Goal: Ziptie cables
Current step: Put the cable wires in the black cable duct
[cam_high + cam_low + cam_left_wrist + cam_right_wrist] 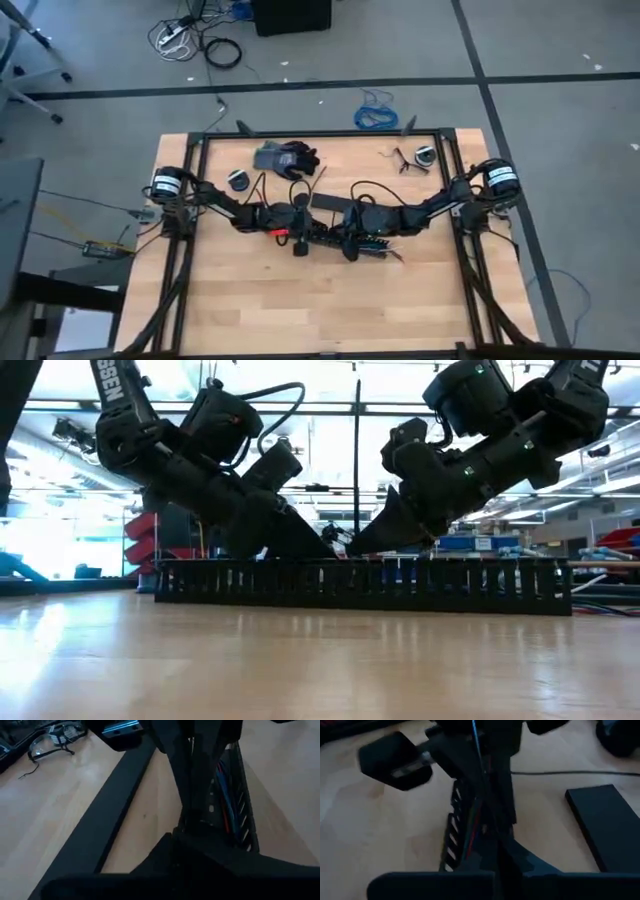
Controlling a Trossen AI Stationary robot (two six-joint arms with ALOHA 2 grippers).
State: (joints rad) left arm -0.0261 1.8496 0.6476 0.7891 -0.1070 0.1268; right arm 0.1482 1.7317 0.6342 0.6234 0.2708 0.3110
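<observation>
At mid-table, two end effectors, left [300, 236] and right [340, 238], meet over one slotted duct [365, 582].

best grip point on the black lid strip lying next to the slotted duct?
Probably the middle of the lid strip, from straight above, end effector spanning its narrow width. It lies flat on the table, long and thin, with bare wood along both long edges. The slotted duct holding the cables sits apart, so the fingers should clear it.
</observation>
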